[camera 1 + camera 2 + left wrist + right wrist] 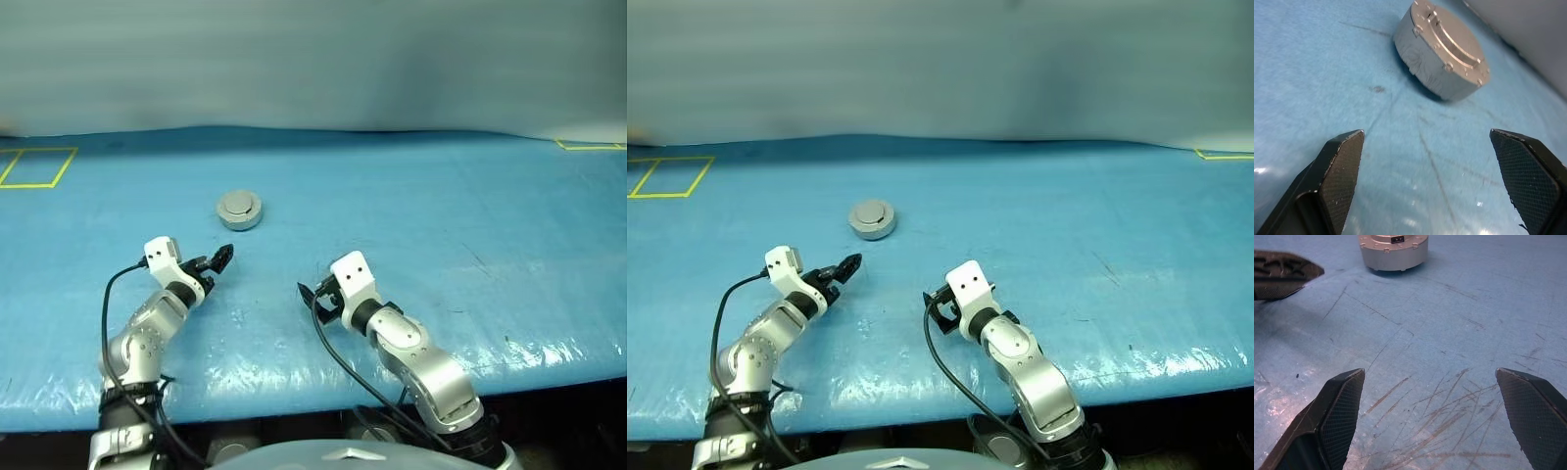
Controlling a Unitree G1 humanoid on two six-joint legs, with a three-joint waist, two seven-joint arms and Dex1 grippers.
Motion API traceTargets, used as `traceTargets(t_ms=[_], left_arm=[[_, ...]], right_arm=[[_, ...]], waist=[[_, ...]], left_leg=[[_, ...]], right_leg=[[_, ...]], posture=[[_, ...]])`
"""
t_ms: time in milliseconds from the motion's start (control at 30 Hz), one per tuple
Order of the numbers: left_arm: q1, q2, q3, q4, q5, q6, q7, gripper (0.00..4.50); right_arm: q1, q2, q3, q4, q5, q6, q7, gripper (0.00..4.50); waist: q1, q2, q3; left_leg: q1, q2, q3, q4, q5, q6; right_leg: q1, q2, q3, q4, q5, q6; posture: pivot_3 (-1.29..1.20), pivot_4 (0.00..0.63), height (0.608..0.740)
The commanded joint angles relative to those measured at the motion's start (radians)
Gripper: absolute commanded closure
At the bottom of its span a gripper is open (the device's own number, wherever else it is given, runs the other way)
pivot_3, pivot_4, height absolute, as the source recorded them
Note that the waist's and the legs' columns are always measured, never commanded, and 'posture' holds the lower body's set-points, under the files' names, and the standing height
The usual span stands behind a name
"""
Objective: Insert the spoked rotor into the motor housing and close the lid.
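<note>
Blue worktop (441, 225), scuffed and scratched, yellow tape outlines at its far left and far right corners. Motor housing (239, 210) sits flat on the worktop, lid (1449, 36) closed on top, a plain grey puck from outside; rotor can't be seen, so can't tell if it's inside. Nothing touches the housing.

Left tool (219, 260) is on the near side of the housing, just beside it but apart, pointing toward it, fingers (1339, 171) spread wide, empty. Right tool (312, 294) is nearer than the housing and off to its right, further away than the left tool, also spread wide, empty, fingers (1339, 411) over scratched worktop. In the right wrist view the housing lies ahead with a left tool finger to one side.
</note>
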Motion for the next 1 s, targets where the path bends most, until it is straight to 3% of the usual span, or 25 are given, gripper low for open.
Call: traceTargets(t_ms=[33,233,467,1000], left_arm=[[0.104,0.022,-0.069,-0.101,0.097,-0.096,-0.057,0.04],[0.180,0.042,-0.176,-0.173,0.318,-0.330,-0.072,0.04],[0.195,0.050,-0.253,-0.148,0.432,-0.462,-0.123,0.04],[0.179,0.027,-0.243,-0.132,0.442,-0.454,-0.160,0.04]], right_arm=[[0.025,0.016,-0.081,-0.010,0.051,-0.078,0.031,0.00],[0.053,-0.047,-0.073,0.050,-0.082,-0.312,0.016,0.00],[0.080,-0.031,-0.068,0.080,-0.129,-0.376,0.001,0.00],[0.110,-0.021,-0.084,0.074,-0.129,-0.342,0.020,0.00]], waist=[[0.002,-0.002,0.002],[0.028,-0.005,0.005],[0.037,-0.005,0.008],[0.037,-0.008,0.013]], left_leg=[[-0.003,0.000,0.000,0.000,0.000,0.000],[-0.025,0.000,0.001,-0.001,0.002,0.004],[-0.025,0.000,0.001,-0.004,0.002,0.005],[-0.024,0.000,0.001,-0.002,0.002,0.005]], right_leg=[[-0.003,0.000,0.000,0.000,0.000,0.000],[-0.018,0.000,0.000,0.000,0.001,0.000],[-0.019,0.000,0.000,-0.001,-0.001,-0.001],[-0.018,-0.001,-0.001,0.000,-0.001,0.000]], posture=[[0.00,0.150,0.740],[0.00,0.150,0.740],[0.00,0.150,0.740],[0.00,0.150,0.740]])
